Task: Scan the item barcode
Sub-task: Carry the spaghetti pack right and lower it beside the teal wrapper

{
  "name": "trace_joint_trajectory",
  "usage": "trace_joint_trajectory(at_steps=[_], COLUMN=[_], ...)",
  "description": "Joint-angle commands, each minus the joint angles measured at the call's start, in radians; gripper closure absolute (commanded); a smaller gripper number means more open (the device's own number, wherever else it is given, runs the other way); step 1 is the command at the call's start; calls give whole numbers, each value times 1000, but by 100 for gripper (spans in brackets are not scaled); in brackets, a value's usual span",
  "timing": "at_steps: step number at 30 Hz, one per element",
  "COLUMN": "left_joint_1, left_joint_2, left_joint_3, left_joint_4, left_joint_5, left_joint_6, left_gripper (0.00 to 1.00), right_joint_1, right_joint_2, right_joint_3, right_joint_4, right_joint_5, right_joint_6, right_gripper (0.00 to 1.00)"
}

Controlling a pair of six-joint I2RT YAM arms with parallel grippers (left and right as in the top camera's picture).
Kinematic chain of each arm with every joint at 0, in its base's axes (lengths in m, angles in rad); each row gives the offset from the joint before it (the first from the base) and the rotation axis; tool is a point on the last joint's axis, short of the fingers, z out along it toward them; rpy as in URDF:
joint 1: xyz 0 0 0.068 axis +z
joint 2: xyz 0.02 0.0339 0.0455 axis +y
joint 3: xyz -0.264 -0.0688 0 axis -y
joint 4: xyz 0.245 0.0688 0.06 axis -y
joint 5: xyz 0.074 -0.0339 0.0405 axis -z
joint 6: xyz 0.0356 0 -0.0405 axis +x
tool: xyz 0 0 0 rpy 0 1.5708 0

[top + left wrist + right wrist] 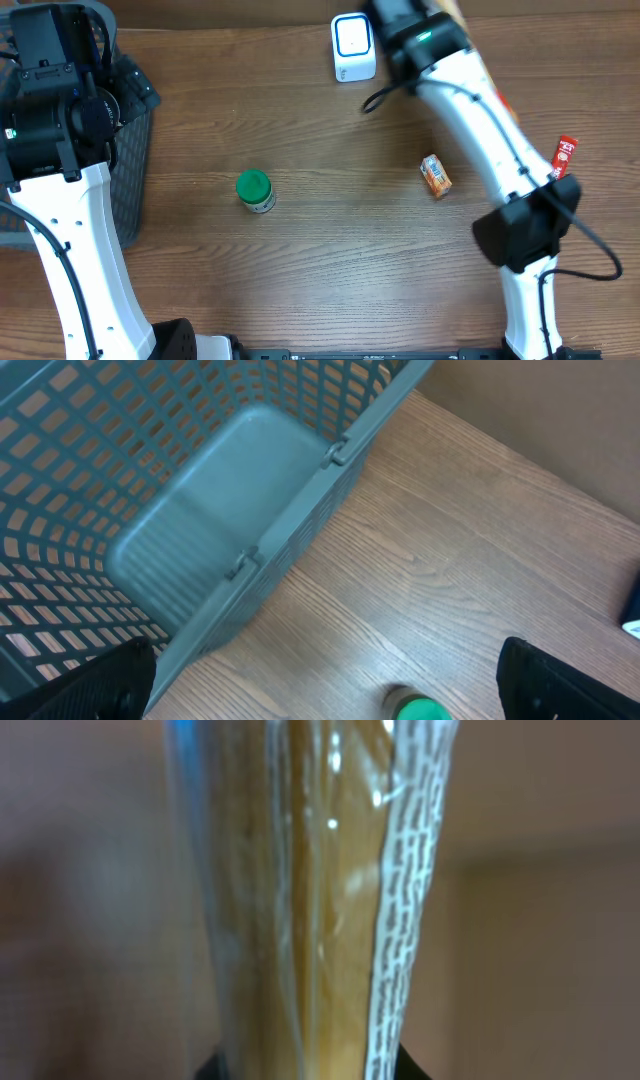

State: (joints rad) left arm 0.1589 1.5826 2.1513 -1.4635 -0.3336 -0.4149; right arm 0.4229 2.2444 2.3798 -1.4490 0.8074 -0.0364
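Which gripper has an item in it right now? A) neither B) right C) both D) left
B: the right gripper is shut on a clear-wrapped packet that fills its wrist view. The left gripper stands open with nothing between its fingers, near the basket.

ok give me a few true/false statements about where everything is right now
1. The left hand is open and empty, over the edge of the basket. True.
2. The green-lidded jar sits inside the basket. False: it stands on the table, outside the basket.
3. The right hand is shut on a clear packet. True.
4. The orange packet rests on the scanner. False: it lies on the table, apart from the scanner.
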Motion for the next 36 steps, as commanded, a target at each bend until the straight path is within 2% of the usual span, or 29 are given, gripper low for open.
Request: trace_joint_trajectory(at_steps=[1, 5, 10, 13, 26, 36], left_joint_1=[4, 4, 4, 4, 4, 4], left_joint_2=[7, 7, 7, 7, 7, 7], left_joint_3=[11, 11, 11, 11, 11, 11], left_joint_4=[1, 1, 1, 1, 1, 1], left_joint_5=[-13, -13, -13, -13, -13, -13], left_joint_6=[8, 8, 8, 8, 8, 8], left_gripper=[0, 0, 0, 0, 0, 0], right_joint_1=[-155, -338, -500, -537, -540, -540], right_joint_2=[-17, -12, -11, -11, -11, -11], right_joint_3=[15, 15, 14, 10, -125, -351], right_joint_4=[-97, -193, -245, -245, -232, -125], right_joint_5=[-246, -549, -728, -797, -731, -734], right_joint_6=[374, 396, 365, 320, 311, 159], right_gripper=[96, 96, 96, 96, 96, 96])
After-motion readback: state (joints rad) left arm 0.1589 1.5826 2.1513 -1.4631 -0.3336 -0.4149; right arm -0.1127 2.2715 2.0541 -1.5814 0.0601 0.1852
